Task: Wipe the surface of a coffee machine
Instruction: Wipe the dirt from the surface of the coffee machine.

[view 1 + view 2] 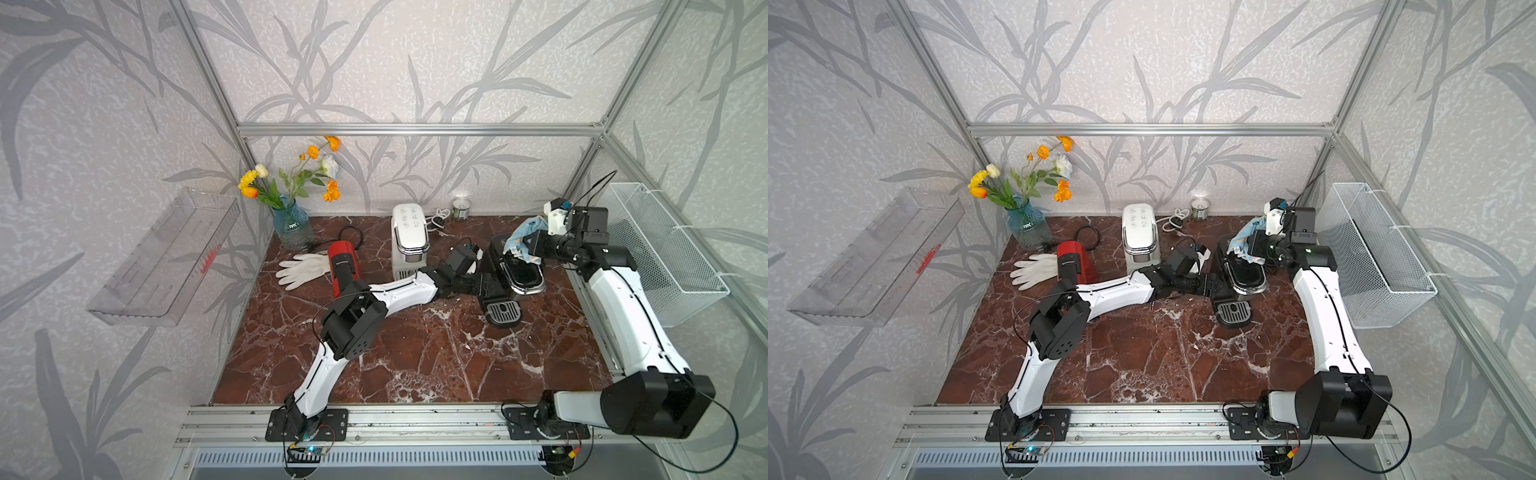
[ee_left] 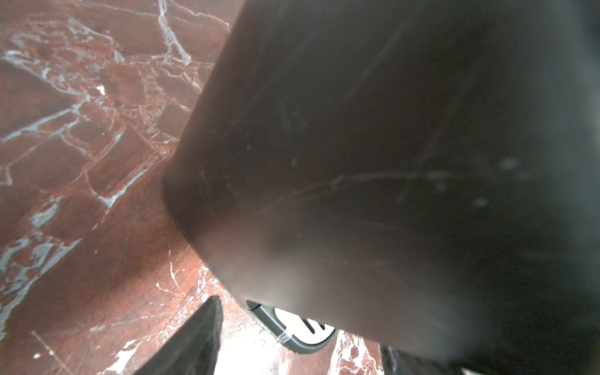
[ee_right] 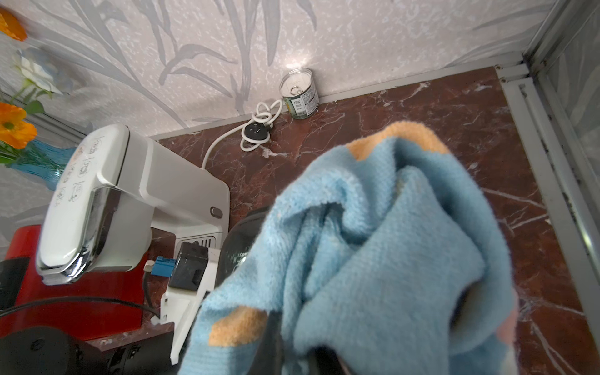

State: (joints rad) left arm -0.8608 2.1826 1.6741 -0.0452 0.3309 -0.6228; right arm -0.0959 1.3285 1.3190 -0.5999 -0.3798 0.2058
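A black coffee machine [image 1: 519,274] [image 1: 1246,274] stands at the right back of the marble table, its drip tray [image 1: 503,311] toward the front. My right gripper [image 1: 534,245] [image 1: 1256,245] is shut on a light blue cloth [image 1: 525,235] [image 3: 373,243] with orange patches. The cloth hangs over the machine's top. In the right wrist view the cloth hides most of the right gripper [image 3: 298,350]. My left gripper [image 1: 488,286] [image 2: 302,328] is low against the machine's left side, jaws apart. The dark body [image 2: 357,146] fills the left wrist view; whether the fingers touch it I cannot tell.
A white coffee machine [image 1: 409,239] and a red one [image 1: 343,266] stand to the left, with white gloves [image 1: 301,268] and a flower vase [image 1: 291,226] beyond. A can [image 1: 460,208] and coiled cord sit at the back wall. A wire basket [image 1: 660,253] hangs on the right.
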